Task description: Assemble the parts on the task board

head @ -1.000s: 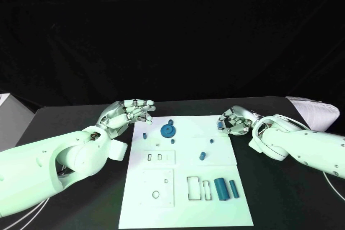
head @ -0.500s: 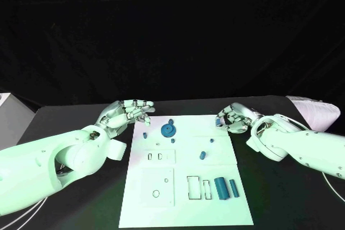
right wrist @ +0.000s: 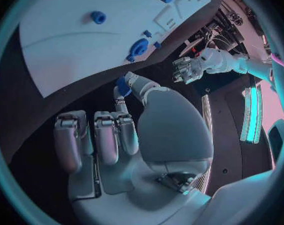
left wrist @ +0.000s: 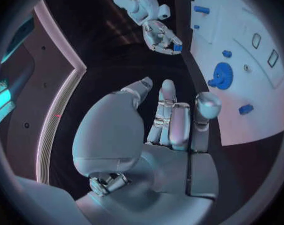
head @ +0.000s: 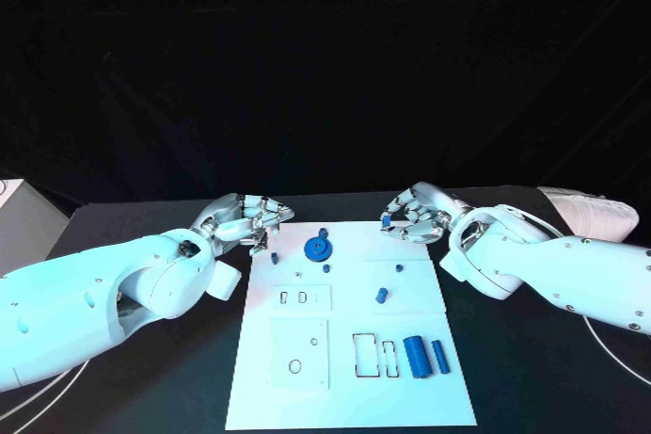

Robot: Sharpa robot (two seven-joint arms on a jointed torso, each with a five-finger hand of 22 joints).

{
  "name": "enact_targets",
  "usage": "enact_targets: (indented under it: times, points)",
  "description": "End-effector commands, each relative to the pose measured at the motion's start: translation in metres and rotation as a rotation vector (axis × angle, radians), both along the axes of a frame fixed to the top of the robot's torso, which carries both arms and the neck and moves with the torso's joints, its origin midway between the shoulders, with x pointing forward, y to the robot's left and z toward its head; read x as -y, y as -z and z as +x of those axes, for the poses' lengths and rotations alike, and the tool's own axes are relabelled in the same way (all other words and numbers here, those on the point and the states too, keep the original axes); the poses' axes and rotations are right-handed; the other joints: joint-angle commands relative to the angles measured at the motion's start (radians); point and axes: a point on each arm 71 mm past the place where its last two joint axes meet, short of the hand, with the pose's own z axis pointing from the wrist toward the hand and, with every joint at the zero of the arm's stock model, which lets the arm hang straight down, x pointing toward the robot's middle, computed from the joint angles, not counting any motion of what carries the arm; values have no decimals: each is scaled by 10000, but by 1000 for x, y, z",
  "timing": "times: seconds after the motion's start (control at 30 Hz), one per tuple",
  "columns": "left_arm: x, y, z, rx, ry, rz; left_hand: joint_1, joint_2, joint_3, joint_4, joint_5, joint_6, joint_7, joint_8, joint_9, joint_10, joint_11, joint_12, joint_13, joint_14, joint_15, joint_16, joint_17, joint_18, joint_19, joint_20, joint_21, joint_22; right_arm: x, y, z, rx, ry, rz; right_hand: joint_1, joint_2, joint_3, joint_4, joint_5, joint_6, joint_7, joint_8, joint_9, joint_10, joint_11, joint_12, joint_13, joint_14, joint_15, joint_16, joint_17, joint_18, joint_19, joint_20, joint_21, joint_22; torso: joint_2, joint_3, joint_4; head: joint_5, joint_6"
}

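White task board [head: 356,359] flat at mid-table, blue gear [head: 319,247] and small pegs near its far edge, cylinders [head: 424,356] near right. Right hand [head: 415,215] pinching a small blue part [right wrist: 123,85] beyond the far right corner. Left hand [head: 246,220] curled, empty, at far left corner.

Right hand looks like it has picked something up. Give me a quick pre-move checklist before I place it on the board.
1. Blue part pinched in right hand: ok.
2. Left hand holding nothing, off the task board: ok.
3. Blue gear seated on the board: ok.
4. Two blue cylinders lying near the board's front right: ok.
5. Which slot fits the held part: cannot tell.
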Motion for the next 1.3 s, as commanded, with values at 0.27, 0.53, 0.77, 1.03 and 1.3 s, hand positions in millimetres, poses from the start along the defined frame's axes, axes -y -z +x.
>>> enact_targets:
  times: [0.27,0.53,0.77,1.03,1.3]
  points:
    - [30,-12,15,-826,880,3519,-596,-107,-324,803,-7,-287,-27,496,578,403,-19,1877,1784,480,-46,555,1069,-292,698,-32,624,1161,-53,6,-11,-973,-402,-472,-72,-30,-18,28,7,19,-47,70,12,1033,-53,65,2634,1055,-62,28,2613,-105,962,-69,27,2518,-221,-28,20,101,-142]
    - [44,-14,20,-1354,1002,4464,-669,-68,-703,1415,12,-167,-290,1435,1604,300,-231,1955,1759,510,-223,550,1148,-284,653,-158,641,1166,-83,14,-16,-1470,-654,-991,-214,-56,-55,108,61,-9,-45,92,17,1033,-55,65,2634,1047,-66,17,2579,-93,938,-79,-11,2487,-290,-46,22,62,-220]
    - [55,-10,20,-1774,1238,5318,-1123,-5,-1101,1503,26,-458,-267,1588,2057,127,-207,1781,1509,465,-211,468,1052,-281,617,-176,619,1138,-98,19,-18,-1569,-668,-1218,-250,-71,-67,127,70,-18,-46,98,19,1033,-55,65,2634,1041,-67,8,2554,-90,931,-80,-24,2478,-270,-39,41,119,-242]
    - [59,-7,21,-1902,1267,5834,-1334,43,-1291,1506,30,-526,-261,1598,2188,-10,-196,1631,1298,418,-200,400,948,-252,518,-166,553,996,-108,22,-22,-1633,-875,-1245,-261,-72,-68,134,85,-14,-52,106,22,1033,-59,65,2634,1039,-67,5,2545,-87,924,-81,-35,2468,-239,-42,14,141,-278]
    - [58,-7,20,-1923,1317,5938,-1336,50,-1297,1502,33,-531,-261,1598,2195,-16,-196,1625,1292,413,-199,394,938,-250,510,-166,548,985,-121,34,-32,-1576,-1317,-1322,-264,-70,-65,136,95,-15,-55,110,23,1033,-61,65,2634,1039,-68,6,2547,-85,921,-82,-39,2465,-233,-29,35,190,-412]
